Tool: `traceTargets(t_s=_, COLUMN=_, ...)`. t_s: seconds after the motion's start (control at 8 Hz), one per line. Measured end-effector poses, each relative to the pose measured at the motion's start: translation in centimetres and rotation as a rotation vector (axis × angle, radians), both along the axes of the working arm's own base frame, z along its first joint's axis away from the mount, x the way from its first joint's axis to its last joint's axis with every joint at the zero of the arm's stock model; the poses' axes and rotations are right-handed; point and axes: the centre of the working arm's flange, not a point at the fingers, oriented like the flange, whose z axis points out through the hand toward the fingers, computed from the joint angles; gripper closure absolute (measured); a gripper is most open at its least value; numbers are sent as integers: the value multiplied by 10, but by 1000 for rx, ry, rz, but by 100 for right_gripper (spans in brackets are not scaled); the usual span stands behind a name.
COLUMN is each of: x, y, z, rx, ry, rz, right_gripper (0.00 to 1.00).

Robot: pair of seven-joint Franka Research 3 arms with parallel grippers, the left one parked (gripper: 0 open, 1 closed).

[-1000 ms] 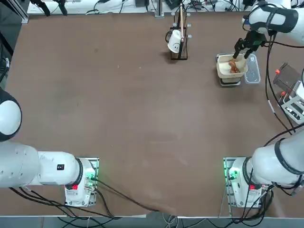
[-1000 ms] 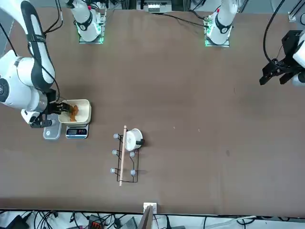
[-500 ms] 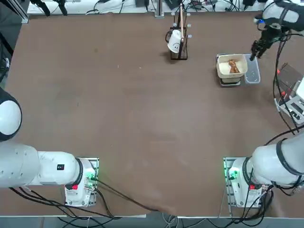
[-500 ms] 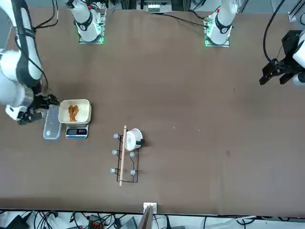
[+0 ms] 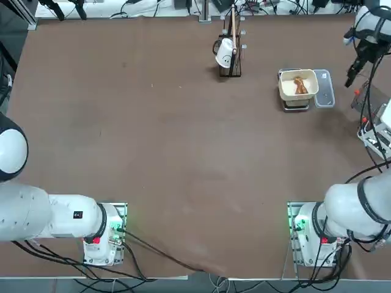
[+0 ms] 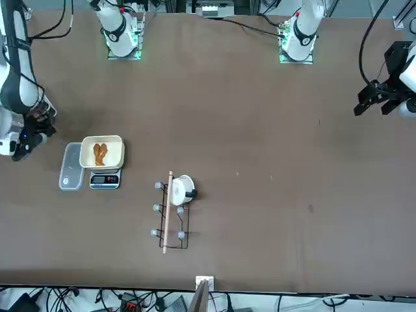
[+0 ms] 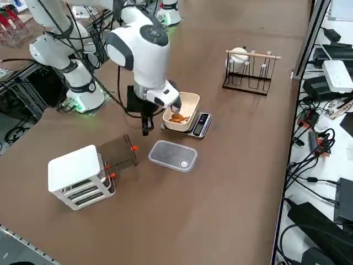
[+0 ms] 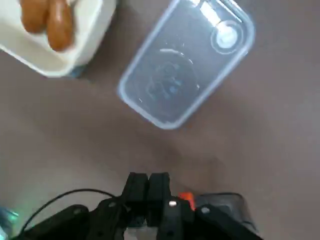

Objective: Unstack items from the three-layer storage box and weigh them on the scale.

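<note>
Two brown finger-sized items (image 5: 300,85) lie in the cream tub (image 5: 287,90) on the scale (image 7: 202,123). In the right side view the same items (image 7: 177,117) show inside the tub (image 7: 187,102). My right gripper (image 5: 351,79) hangs shut and empty above the table, past the pale translucent panel (image 5: 324,91) and away from the tub. In the side view the gripper (image 7: 145,130) points down between the scale and the white three-layer storage box (image 7: 77,175), near its smoked drawer (image 7: 118,152). In the wrist view the fingertips (image 8: 148,184) are pressed together over bare table.
A black wire rack with a white cup (image 5: 226,54) stands at the far middle of the table. The storage box (image 5: 379,133) sits at the table's right edge. Cables and devices (image 7: 322,83) lie beyond the right edge in the side view.
The right gripper was open at the tub; it has drawn away to the right, past the translucent panel, and closed. The brown items stay in the tub.
</note>
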Motion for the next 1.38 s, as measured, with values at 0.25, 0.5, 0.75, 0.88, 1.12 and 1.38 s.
traceTargets(t_s=0.25, x=-5, y=4, z=-21, rx=-29, ry=-24, rz=63, right_gripper=98)
traceTargets(t_s=0.5, x=-10, y=5, z=-30, rx=-27, ry=-14, rz=70, right_gripper=98)
traceTargets(t_s=0.75, x=-18, y=-3, z=-36, rx=-32, ry=5, rz=66, right_gripper=98)
traceTargets(t_s=0.88, x=-25, y=-13, z=-39, rx=-39, ry=17, rz=60, right_gripper=98)
traceTargets(t_s=1.12, x=-36, y=-34, z=-41, rx=-42, ry=36, rz=38, right_gripper=98)
traceTargets(t_s=1.38, x=-44, y=-46, z=-39, rx=-66, ry=64, rz=42, right_gripper=98)
